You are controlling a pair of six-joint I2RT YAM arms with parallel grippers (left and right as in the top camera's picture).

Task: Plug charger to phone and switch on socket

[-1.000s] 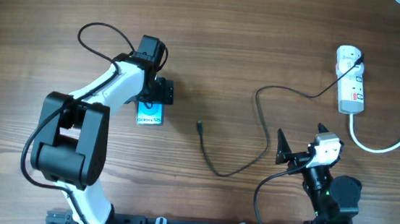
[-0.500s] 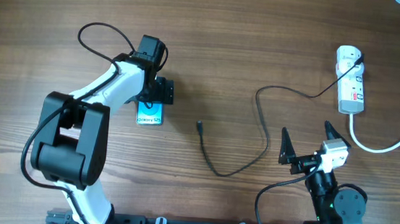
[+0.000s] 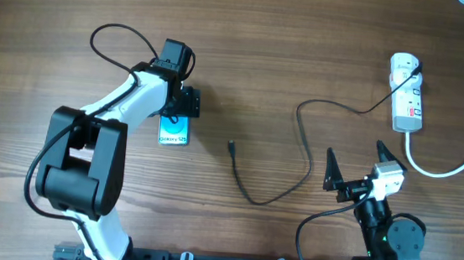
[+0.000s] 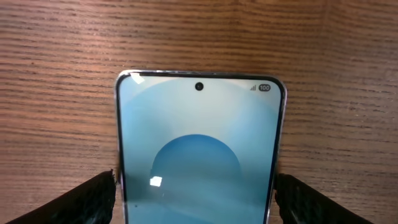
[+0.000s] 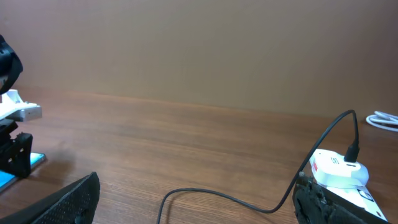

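Left pincer (image 4: 195,186): fingers (image 4: 93,199) flank the phone's (image 4: 199,143) long edges; clamped or not, cannot tell.
Right pincer (image 3: 355,151): wide apart, empty, near charger (image 3: 232,148).

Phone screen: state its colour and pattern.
Phone: pale blue with a darker blue circle; clearest in the left wrist view.

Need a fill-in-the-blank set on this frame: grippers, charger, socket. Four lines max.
1. The left gripper has a finger on each side of the ___.
2. The right gripper is open and holds ___.
3. The charger has its free tip lying on the ___, plugged into nothing.
4. The charger's other end runs to the white ___.
Missing words: phone; nothing; table; socket.
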